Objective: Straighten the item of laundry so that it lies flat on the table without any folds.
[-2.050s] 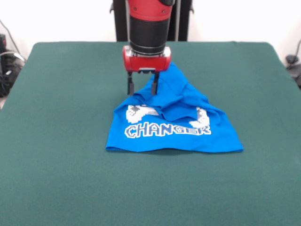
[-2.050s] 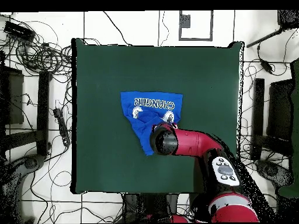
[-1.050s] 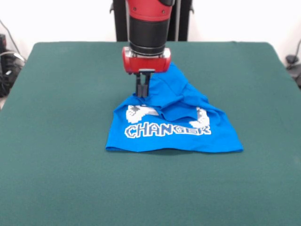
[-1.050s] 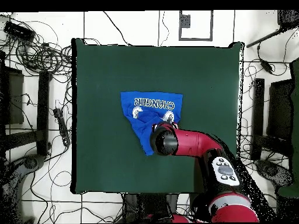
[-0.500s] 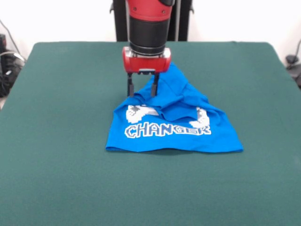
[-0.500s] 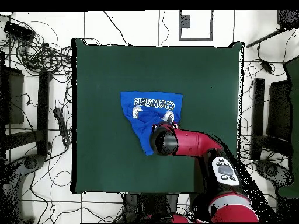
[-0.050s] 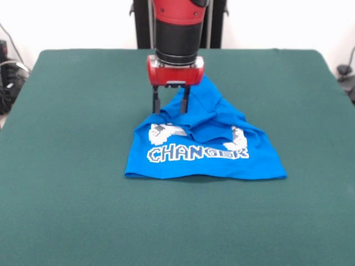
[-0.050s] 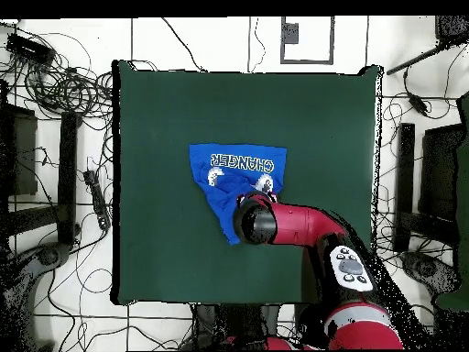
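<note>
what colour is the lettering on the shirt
White, on the bright blue T-shirt; clearest in the front view.

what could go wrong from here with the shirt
1. The open gripper sits over the bunched far part of the shirt; closing there may pinch several layers, so a pull could drag the whole shirt across the table rather than unfold it.
2. The folds cover part of the print; a pull the wrong way could deepen them.

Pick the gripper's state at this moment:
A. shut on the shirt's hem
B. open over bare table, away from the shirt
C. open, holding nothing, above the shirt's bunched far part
C: the gripper is spread over the crumpled far part of the T-shirt, holding nothing.
</note>
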`<move>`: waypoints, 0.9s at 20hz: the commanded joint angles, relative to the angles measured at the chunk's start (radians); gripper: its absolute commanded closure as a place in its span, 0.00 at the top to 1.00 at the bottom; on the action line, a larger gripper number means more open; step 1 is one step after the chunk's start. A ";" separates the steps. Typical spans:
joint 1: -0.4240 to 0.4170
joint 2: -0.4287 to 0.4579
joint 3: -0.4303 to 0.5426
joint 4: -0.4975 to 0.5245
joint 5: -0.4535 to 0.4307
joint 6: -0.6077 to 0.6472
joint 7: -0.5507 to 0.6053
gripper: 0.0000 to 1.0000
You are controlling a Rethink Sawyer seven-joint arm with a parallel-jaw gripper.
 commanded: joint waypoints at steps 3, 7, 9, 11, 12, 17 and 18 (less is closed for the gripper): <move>0.028 0.080 0.038 0.025 -0.011 -0.021 0.138 1.00; 0.023 0.078 0.035 0.035 -0.018 -0.031 0.135 1.00; 0.016 0.078 0.037 0.035 -0.023 -0.035 0.130 1.00; 0.008 0.080 0.040 0.035 -0.027 -0.035 0.123 1.00; 0.004 0.081 0.043 0.037 -0.029 -0.036 0.119 1.00; -0.010 0.084 0.048 0.043 -0.038 -0.046 0.112 1.00; -0.011 0.084 0.048 0.044 -0.040 -0.048 0.111 1.00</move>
